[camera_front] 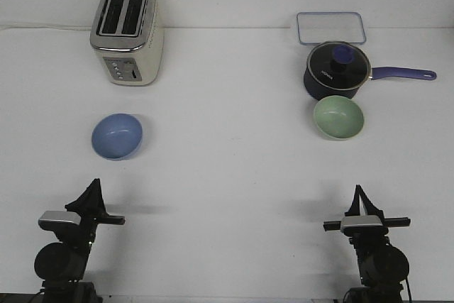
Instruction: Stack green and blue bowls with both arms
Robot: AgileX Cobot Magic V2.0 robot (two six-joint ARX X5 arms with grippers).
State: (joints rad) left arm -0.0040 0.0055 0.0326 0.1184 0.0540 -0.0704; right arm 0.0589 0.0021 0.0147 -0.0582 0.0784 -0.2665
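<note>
Front view shows you both arms parked low at the near edge of the table, nothing picked up. Your left gripper (93, 184) points up the table with its fingers drawn to a single tip, so the jaws look narrow or closed on nothing; I cannot tell more from this angle. Your right gripper (359, 191) reads the same way, a pointed tip with a narrow gap visible between the fingers below it.

Ahead of the left jaws, slightly to their right, sits the blue bowl (117, 135), upright, open side up, on the bare white table (227, 175). Further ahead of it stands the cream toaster (128, 33), apart from the bowl.

Ahead of the right jaws and a little to their left lies the green bowl (339, 118), upright. Its far rim appears to touch or nearly touch the dark blue saucepan (336, 71), whose handle runs off to the right. A clear lidded container (331, 28) rests just behind the saucepan.

Watch the right side most. If you reach past the green bowl's far rim, a finger may strike the saucepan and shove both. Both bowls are glossy and thin-rimmed, so a shallow pinch could slip. Open the jaws before descending, or the closed tips will simply push the bowl away
</note>
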